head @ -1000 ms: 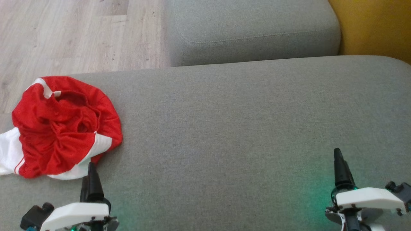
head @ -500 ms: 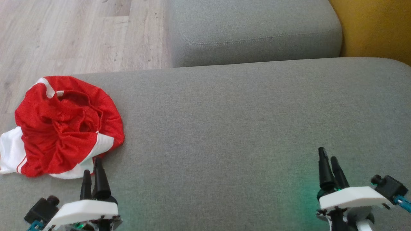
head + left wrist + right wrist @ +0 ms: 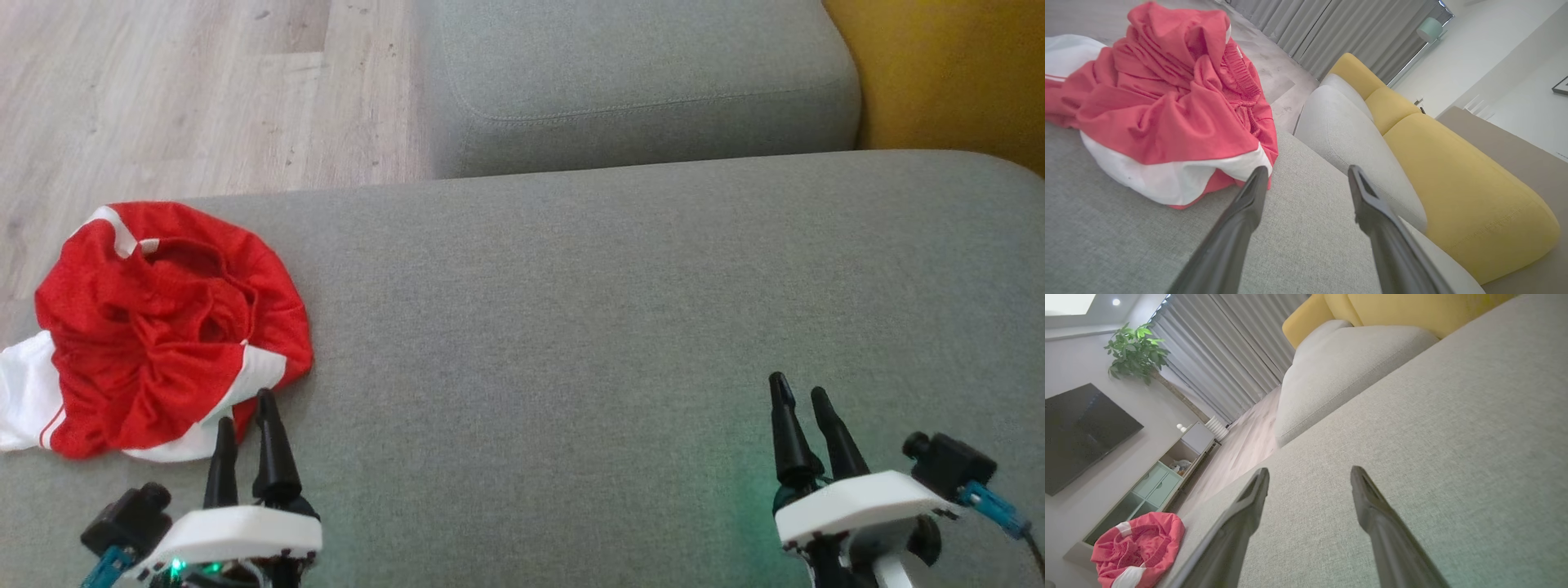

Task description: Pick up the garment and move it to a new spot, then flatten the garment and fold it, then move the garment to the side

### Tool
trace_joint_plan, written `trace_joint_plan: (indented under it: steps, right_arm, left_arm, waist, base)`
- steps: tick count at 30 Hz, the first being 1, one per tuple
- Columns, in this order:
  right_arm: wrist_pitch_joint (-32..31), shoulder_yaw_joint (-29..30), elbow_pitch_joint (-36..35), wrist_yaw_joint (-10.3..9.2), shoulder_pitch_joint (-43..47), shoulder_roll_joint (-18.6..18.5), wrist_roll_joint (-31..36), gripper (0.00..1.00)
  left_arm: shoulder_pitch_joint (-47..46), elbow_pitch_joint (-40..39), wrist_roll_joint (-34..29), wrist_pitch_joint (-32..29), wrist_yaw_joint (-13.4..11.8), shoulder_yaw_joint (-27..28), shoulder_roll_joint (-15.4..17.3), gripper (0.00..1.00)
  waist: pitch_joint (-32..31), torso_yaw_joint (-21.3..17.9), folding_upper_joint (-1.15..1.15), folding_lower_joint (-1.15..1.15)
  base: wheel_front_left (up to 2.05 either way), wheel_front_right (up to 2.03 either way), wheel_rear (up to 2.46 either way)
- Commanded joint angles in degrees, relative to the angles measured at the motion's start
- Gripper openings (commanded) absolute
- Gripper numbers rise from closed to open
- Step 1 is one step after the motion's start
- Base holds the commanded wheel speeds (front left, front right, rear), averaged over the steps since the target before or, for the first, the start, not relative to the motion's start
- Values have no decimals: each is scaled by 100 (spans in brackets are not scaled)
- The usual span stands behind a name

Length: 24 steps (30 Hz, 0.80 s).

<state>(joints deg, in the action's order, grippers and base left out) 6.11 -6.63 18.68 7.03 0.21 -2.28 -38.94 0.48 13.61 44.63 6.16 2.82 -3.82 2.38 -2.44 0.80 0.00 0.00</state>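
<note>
Left gripper, wide and empty, is just beside the garment on the sofa; right gripper, also wide, is well apart

- The garment is lying on the seat cushion, at its left edge.
- The left end effector is hovering over the seat cushion's near left, just beside the garment.
- The right end effector is hovering over its near right.
</note>
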Motion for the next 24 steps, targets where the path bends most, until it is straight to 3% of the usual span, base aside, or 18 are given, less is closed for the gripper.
trace_joint_plan:
  steps: [1, 24]
  right_arm:
    - [91, -129, -189, 29, -356, -40, 216, 100]
    - [479, -272, -203, 37, -378, -50, 1879, 100]
  left_arm:
    - [-240, -232, -216, 90, -43, 55, 37, 100]
    - [-254, -348, -1947, 477, -155, -219, 43, 100]
  waist:
    - [-12, 1, 0, 0]
    - [-53, 23, 0, 0]
  base:
    - [0, 0, 0]
    - [0, 0, 0]
